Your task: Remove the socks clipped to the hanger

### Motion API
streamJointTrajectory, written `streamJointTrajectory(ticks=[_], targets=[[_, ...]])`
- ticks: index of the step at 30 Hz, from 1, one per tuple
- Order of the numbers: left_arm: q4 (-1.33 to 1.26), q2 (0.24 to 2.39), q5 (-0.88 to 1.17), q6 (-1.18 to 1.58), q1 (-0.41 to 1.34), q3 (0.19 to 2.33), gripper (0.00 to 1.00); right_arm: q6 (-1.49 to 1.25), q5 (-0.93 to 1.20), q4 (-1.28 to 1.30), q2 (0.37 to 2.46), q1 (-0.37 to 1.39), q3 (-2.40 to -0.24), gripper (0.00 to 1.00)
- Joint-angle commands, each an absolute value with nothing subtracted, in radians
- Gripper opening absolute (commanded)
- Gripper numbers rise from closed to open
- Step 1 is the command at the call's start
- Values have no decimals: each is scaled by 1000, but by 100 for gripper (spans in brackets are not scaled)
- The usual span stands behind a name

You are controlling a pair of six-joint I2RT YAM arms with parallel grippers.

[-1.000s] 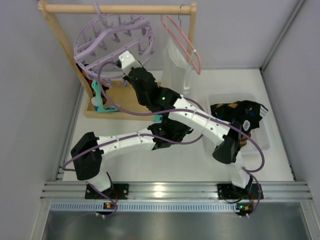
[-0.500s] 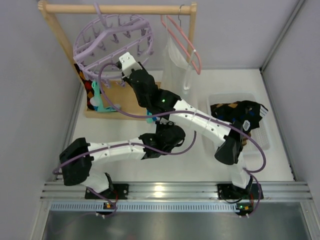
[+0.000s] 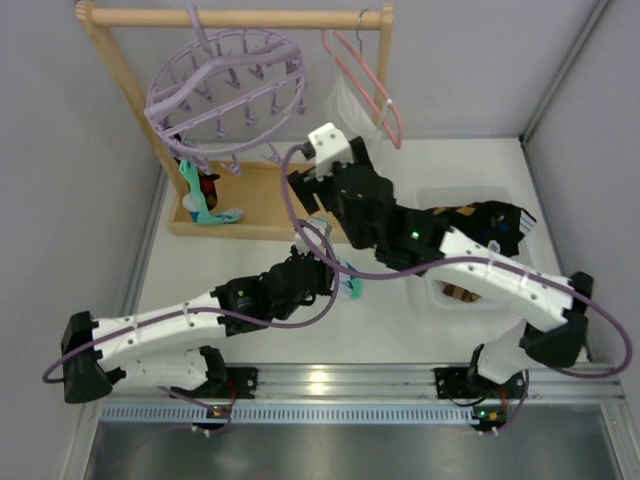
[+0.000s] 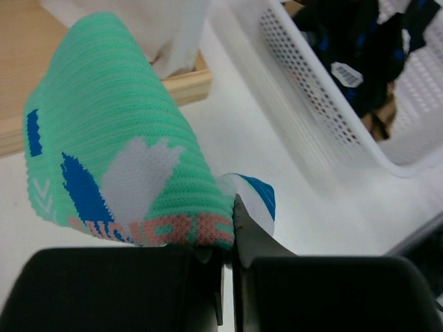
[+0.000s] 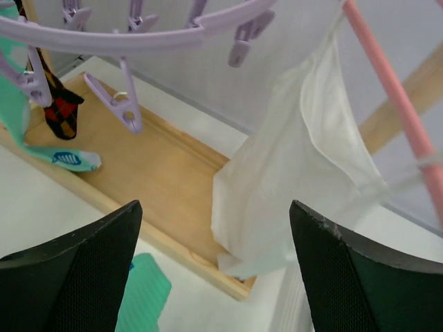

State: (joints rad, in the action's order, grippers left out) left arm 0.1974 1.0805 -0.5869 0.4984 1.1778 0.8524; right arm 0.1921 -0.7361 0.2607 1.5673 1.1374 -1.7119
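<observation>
The left gripper is clamped tight on a teal knit sock with white and blue marks, which bulges up above the black fingers; in the top view this gripper holds the sock over the white table near the centre, well apart from the round lavender plastic drying hanger. That hanger hangs by its hook from the wooden rack's top bar at 11 o'clock. Under the ring's 8 o'clock edge two socks hang from clips: a second teal sock, its toe touching the wooden base board, and just beside it a red-and-black patterned sock. The right gripper is spread wide with nothing between its fingers, sitting below the ring's 4 o'clock side and facing a white sleeveless garment on a thin pink hanger. A white perforated plastic basket at 3 o'clock holds dark socks, partly hidden by the right arm.
</observation>
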Motion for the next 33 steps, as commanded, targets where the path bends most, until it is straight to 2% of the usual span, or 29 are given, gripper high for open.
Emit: streamJointTrajectory(ticks=[1,5,11,14,15,20,30,33], targets=[[166,1046,-372,495,1178,853,0,95,-755,293,1341,1169,-1603,84],[164,1077,-246,494,1180,914,0,48,-843,351,1136,1169,-1429,88],[132,1179,-106,462,1213,1035,0,-32,-1013,546,865,1169,-1326,93],[133,1274,-91,417,1242,1150,0,-72,-1077,622,741,1167,-1302,93],[133,1322,-92,396,1246,1257,0,-102,-1104,662,665,1167,-1299,93],[141,1517,-112,250,1243,1518,0,-181,-1166,736,565,1167,-1324,93],[161,2055,112,72,1095,2061,0,-193,-1187,758,509,1167,-1387,99],[170,2245,173,142,1052,2203,0,-196,-1169,732,494,1167,-1364,99]])
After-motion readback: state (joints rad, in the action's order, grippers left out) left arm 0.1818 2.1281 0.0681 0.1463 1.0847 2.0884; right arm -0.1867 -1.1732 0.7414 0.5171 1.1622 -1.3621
